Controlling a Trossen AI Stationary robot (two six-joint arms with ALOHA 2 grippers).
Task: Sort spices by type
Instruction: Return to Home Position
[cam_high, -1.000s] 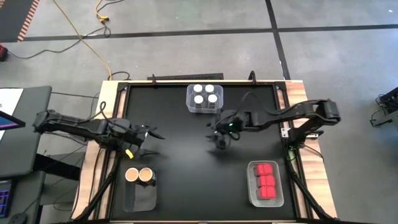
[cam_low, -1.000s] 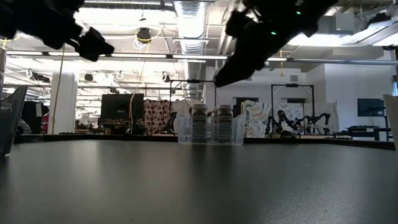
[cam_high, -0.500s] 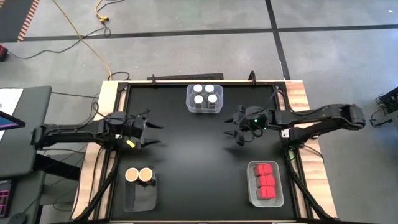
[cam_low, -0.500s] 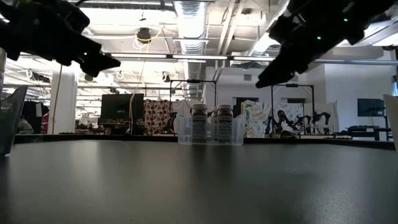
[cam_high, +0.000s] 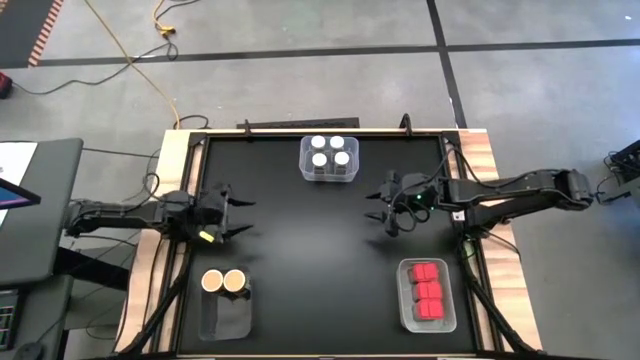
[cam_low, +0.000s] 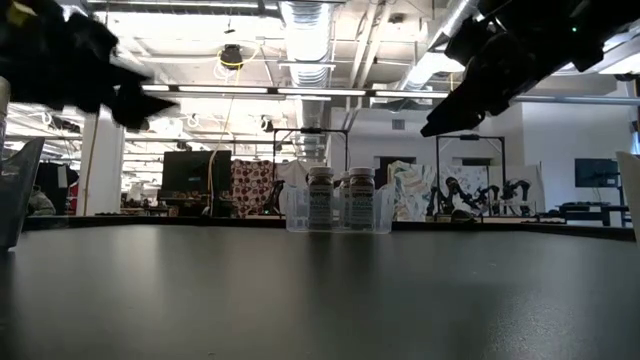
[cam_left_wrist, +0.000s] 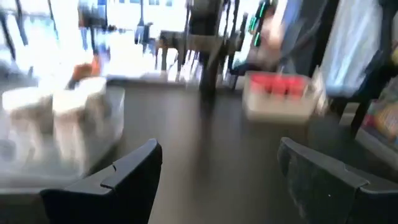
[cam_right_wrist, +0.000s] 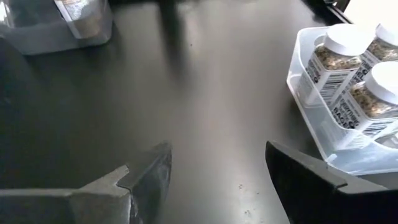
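Over the black table (cam_high: 300, 250) both arms reach in from the side edges and hang above the top. The left hand (cam_high: 240, 213) is near the left edge, released, with its fingers spread and nothing between them. The right hand (cam_high: 375, 208) is short of the middle from the right edge, also released and bare.

Four white-lidded jars (cam_high: 329, 152) stand together in a clear bin (cam_high: 303, 165) at the middle of the far edge; in the low view that bin sits between the two dark hands. Two tan-lidded jars (cam_high: 223, 282) stand side by side at the far end of a second bin (cam_high: 225, 318) by the near left corner. The red boxes (cam_high: 428, 291) lie in a row in a third bin (cam_high: 406, 300) by the near right corner. Each hand is well apart from every bin.

A yellow cable (cam_high: 128, 55) trails across the floor beyond the far left corner.
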